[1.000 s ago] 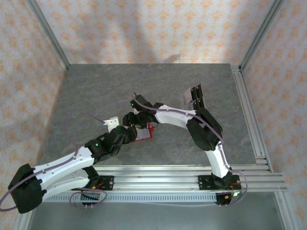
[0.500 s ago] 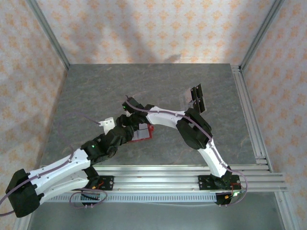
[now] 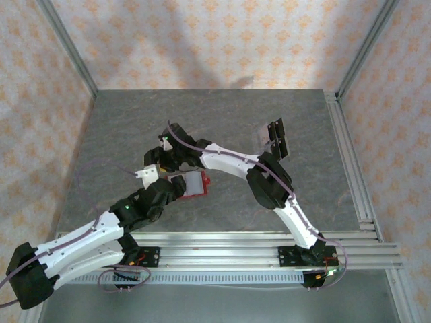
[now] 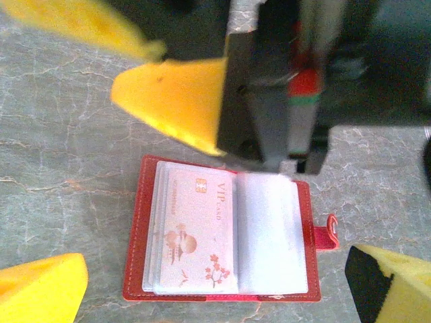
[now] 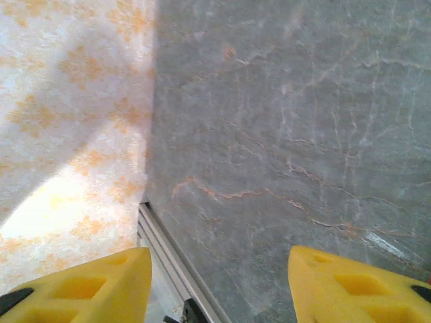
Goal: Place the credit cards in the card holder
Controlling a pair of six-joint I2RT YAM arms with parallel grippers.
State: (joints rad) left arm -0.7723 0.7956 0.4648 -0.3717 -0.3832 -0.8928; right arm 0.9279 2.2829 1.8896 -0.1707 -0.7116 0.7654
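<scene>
A grey marbled desk (image 3: pixel 121 134) stands inside orange-patterned walls (image 3: pixel 202 40), with aluminium rails (image 3: pixel 350 155) along its right side. Two loose credit cards (image 3: pixel 273 138), pale with black parts, lie near those rails, well apart from both grippers. In the left wrist view the right arm's black wrist and one yellow finger (image 4: pixel 172 101) hang just beyond the holder's far edge; whether they touch it cannot be told.

The left gripper (image 4: pixel 217 266) is spread wide and grips nothing. The small flat red folding card holder (image 4: pixel 269 232) lies open on the desk between and just ahead of its fingers (image 4: pixel 40 289), with its snap tab (image 4: pixel 326 232) toward the right finger. The right gripper (image 5: pixel 219 269) is also spread and empty, over bare desk.

A pale pink credit card (image 4: pixel 199 232) with a gold chip sits in the holder's left sleeve, printed "VIP card".
</scene>
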